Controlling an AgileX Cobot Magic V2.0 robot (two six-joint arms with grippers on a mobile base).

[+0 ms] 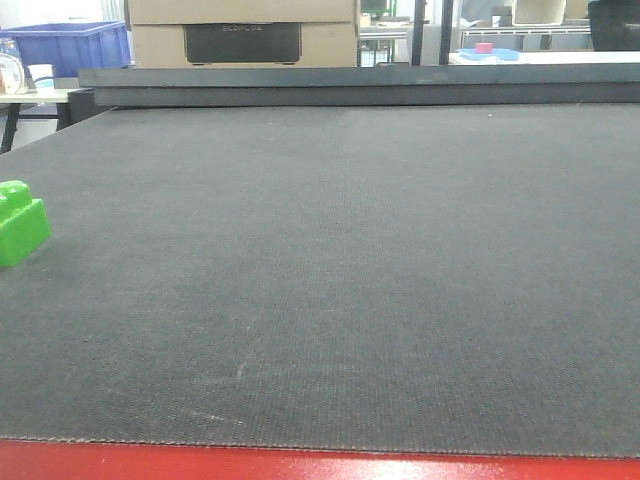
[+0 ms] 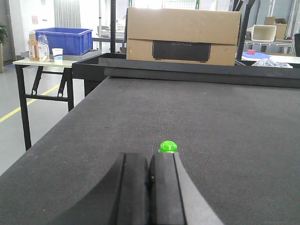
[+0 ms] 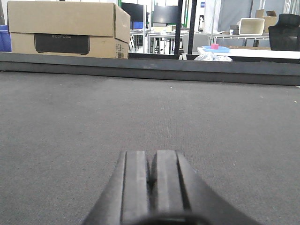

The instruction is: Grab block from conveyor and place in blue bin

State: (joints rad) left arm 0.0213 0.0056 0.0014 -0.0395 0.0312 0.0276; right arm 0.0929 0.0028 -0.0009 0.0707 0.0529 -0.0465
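The green block (image 1: 20, 222) lies on the dark grey conveyor (image 1: 350, 280) at the far left edge of the front view. In the left wrist view only its round stud (image 2: 168, 146) shows, just beyond the tip of the right finger. My left gripper (image 2: 150, 154) is shut with nothing between its pads, low over the belt (image 2: 211, 131). My right gripper (image 3: 152, 152) is also shut and empty above bare belt (image 3: 211, 122), with no block in its view. The blue bin (image 2: 63, 40) stands on a small table past the belt's far left corner, and also shows in the front view (image 1: 70, 45).
A big cardboard box (image 2: 183, 35) stands behind the belt's far end, beyond a raised dark rail (image 1: 360, 85). The red frame (image 1: 300, 462) runs along the near edge. Bottles and a cup (image 2: 57, 53) stand beside the bin. Floor lies left of the belt (image 2: 28, 112).
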